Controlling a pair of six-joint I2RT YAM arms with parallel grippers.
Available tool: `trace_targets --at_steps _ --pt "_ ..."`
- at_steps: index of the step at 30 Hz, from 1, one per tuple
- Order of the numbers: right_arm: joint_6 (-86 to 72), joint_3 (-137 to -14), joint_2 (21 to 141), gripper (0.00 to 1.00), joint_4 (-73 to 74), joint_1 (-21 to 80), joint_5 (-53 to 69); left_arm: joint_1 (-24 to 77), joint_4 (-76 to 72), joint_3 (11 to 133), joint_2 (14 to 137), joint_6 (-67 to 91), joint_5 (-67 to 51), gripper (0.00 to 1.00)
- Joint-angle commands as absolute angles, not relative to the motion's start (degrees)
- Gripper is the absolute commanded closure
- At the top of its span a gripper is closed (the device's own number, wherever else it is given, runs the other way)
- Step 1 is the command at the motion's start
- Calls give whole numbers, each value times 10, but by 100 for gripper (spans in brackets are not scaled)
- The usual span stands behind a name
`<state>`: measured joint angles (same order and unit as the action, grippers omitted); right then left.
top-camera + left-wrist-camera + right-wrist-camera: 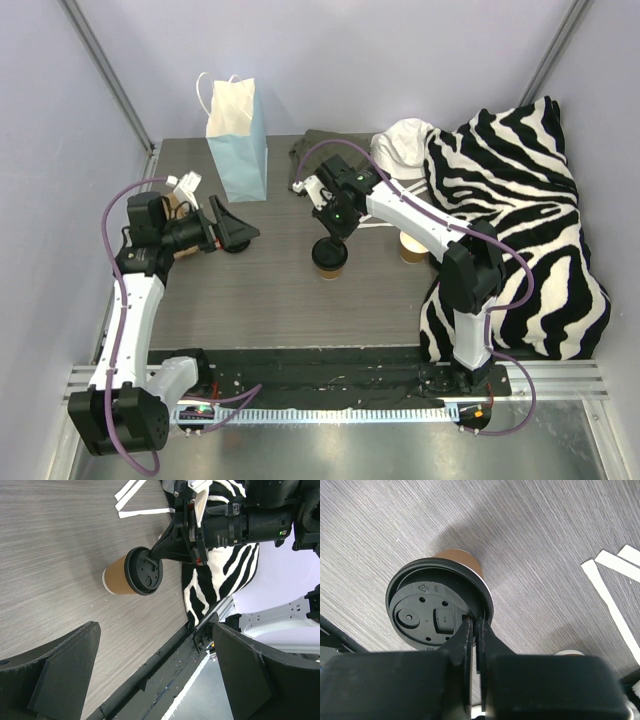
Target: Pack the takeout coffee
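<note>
The left gripper (157, 675) hangs with its fingers wide apart and empty, near the blue paper bag (243, 150). At the middle of the table (260, 300) the takeout coffee (329, 256) stands upright. The right gripper (474, 626) is pinched tight on its black lid rim. A zebra cloth (520, 200) lies to the right.

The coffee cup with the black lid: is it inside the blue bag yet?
No, the takeout coffee is out over the table, apart from the blue bag, its lid pinched by the right gripper.

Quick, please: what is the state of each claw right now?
Left claw: open, holding nothing.
Right claw: closed on the rim of the takeout coffee.
</note>
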<state>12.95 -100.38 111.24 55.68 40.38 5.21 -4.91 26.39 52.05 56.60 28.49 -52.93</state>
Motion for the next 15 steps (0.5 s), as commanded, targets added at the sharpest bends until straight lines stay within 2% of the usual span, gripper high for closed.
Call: trace_targets --at_steps 1,2,5,15 --pt "127 -1001 1101 83 548 406 42 -53 243 519 572 283 -552 0" --pt "126 -1002 1100 72 550 406 42 -53 243 519 573 283 -553 0" --pt "122 -1007 1092 59 556 406 48 -53 234 518 577 290 -556 0" --pt "118 -1070 1059 50 579 406 79 -53 221 512 588 285 -569 0"
